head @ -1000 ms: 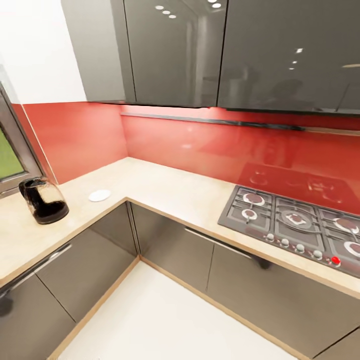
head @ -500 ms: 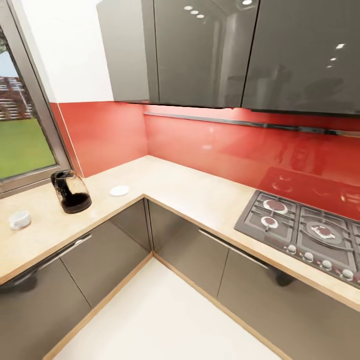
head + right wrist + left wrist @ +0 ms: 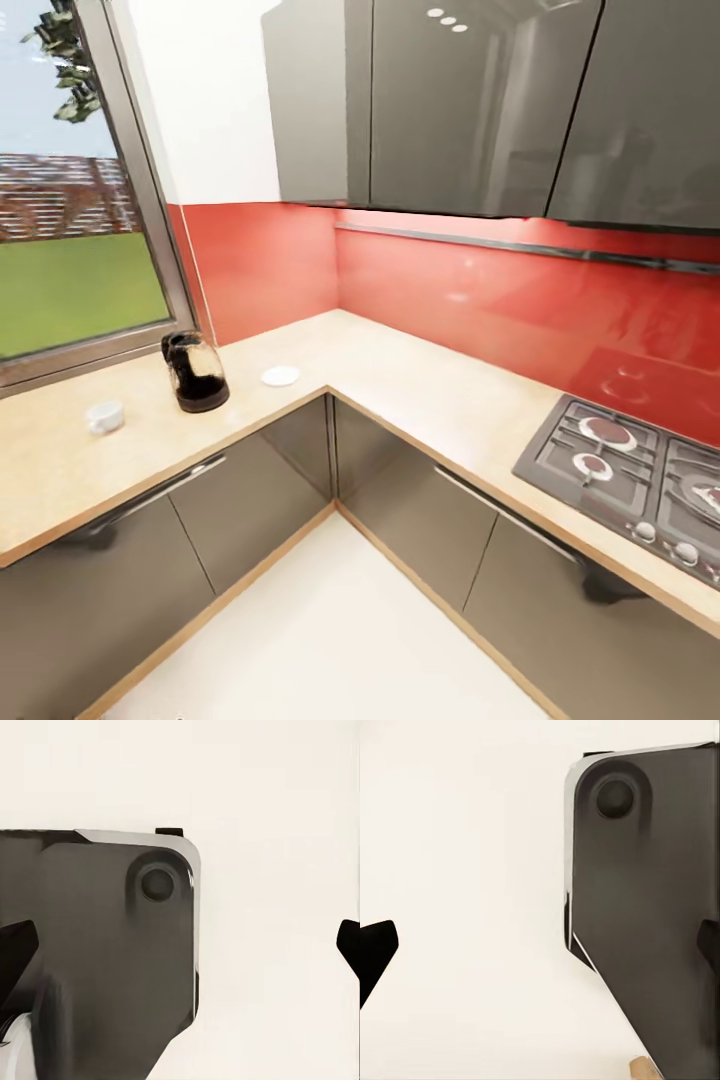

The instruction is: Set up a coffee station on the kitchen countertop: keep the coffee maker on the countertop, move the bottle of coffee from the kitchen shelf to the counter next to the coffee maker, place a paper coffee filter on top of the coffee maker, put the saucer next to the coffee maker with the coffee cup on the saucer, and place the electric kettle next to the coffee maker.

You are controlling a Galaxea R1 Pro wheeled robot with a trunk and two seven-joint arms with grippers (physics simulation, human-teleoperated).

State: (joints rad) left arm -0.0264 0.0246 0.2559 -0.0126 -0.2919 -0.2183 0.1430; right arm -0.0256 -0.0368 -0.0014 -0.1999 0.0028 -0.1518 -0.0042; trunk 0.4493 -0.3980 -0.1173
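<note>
Kitchen table (image 3: 420, 400) view has panned left, bringing kettle (image 3: 195, 372), saucer (image 3: 280, 376) and cup (image 3: 104, 416) closer to centre; both hands apart, empty.

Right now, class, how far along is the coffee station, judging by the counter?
Little looks done. The electric kettle, saucer and coffee cup sit apart on the countertop, the cup off the saucer. Nothing is in hand: both wrist views show wide-apart jaws over the floor. Grouping them remains.
</note>
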